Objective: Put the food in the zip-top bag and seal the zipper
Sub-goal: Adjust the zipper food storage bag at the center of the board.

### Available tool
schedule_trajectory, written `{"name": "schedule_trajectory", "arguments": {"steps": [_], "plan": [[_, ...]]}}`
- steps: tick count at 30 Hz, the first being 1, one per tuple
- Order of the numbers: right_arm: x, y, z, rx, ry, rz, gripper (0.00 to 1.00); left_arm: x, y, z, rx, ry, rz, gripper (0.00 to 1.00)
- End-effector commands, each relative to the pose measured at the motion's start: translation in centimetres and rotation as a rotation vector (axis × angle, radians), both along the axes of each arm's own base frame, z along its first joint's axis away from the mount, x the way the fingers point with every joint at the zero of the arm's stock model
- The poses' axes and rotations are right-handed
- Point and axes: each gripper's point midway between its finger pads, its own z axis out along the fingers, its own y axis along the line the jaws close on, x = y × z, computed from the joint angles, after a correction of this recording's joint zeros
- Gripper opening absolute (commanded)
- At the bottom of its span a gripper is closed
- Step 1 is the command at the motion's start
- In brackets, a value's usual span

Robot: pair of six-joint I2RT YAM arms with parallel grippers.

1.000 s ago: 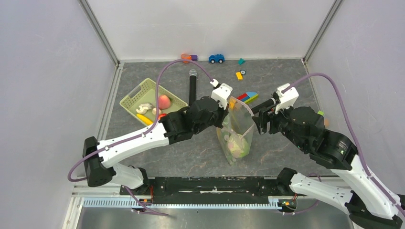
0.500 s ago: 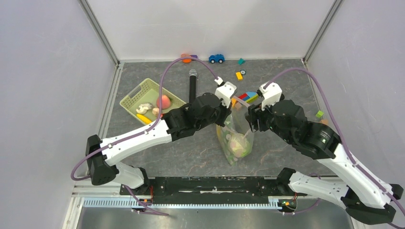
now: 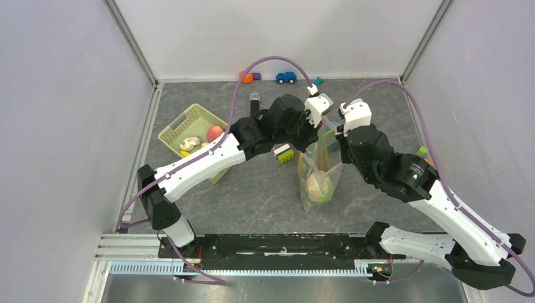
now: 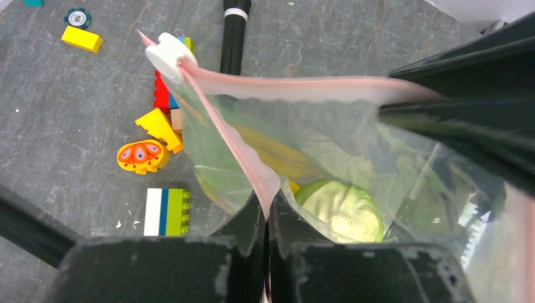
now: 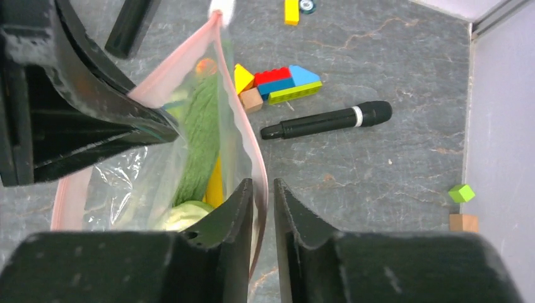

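The zip-top bag [image 3: 320,180] stands upright mid-table, its mouth held up. Inside lie food pieces: a cabbage [image 4: 344,208], a green leafy vegetable [image 5: 199,139] and a banana [image 5: 216,183]. My left gripper [image 4: 266,205] is shut on the pink zipper [image 4: 221,126] at one side of the mouth; the white slider [image 4: 169,53] sits at the strip's far end. My right gripper [image 5: 263,184] straddles the opposite pink edge [image 5: 249,136]. Its jaws stand a narrow gap apart, with the strip loose between them. A pinkish fruit [image 3: 215,132] lies in the basket.
The pale green basket [image 3: 178,120] sits at the left. Building blocks [image 5: 281,79] and a black microphone [image 5: 328,121] lie beyond the bag. A striped block [image 4: 165,211] and a butterfly piece [image 4: 142,156] lie to its left. A blue toy car [image 3: 286,77] is at the back wall.
Both arms have moved toward the back. The right gripper came in onto the bag's edge and its jaws narrowed from wide open. The left stayed shut.
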Motion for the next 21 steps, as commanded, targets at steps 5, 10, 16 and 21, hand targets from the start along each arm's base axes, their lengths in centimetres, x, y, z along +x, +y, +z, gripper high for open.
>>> {"name": "schedule_trajectory", "arguments": {"steps": [5,10,16,21], "plan": [[0.7,-3.9,4.1,-0.040,-0.137,-0.173,0.00,-1.0,1.1,3.7,-0.030,-0.051,-0.211,0.07],[0.9,-3.9,4.2,-0.075,-0.129,-0.174,0.00,-0.6,1.9,4.1,-0.053,-0.047,-0.202,0.23],[1.2,-2.4,2.6,-0.074,-0.082,-0.128,0.00,2.8,6.3,6.3,-0.096,-0.122,0.003,1.00],[1.3,-1.2,1.2,-0.057,-0.067,-0.088,0.00,8.4,15.5,8.5,-0.199,-0.177,0.378,1.00]]}}
